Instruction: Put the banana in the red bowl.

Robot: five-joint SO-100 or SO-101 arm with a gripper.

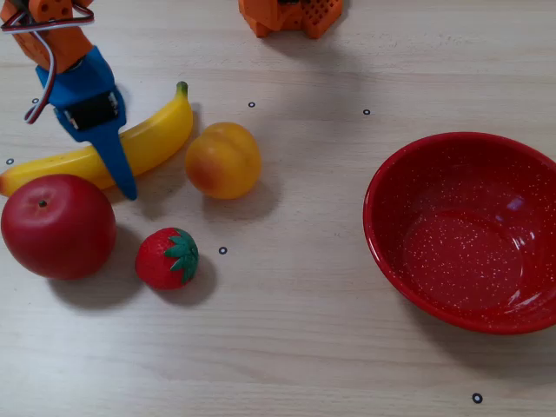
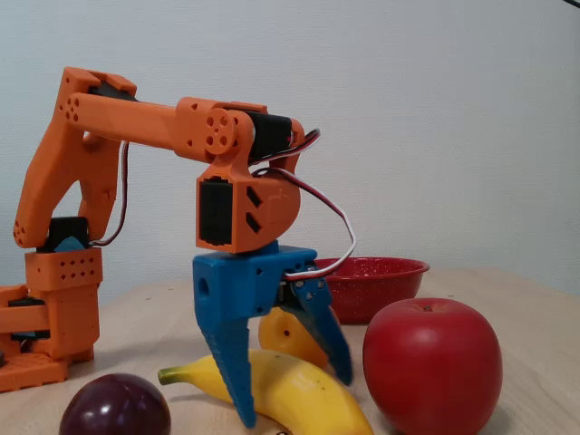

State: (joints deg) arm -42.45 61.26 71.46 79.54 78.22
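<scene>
The yellow banana lies on the table at the left of the top-down fixed view, green stem pointing up-right. My blue gripper stands over its middle, open, one finger on each side of the banana and the tips down near the table. The low fixed view shows the front finger before the banana and the rear finger behind it. The red bowl sits empty far to the right in the top-down view.
A red apple sits close beside the banana's blunt end. A peach and a strawberry lie between banana and bowl. A dark plum is near. The arm's base stands at the back.
</scene>
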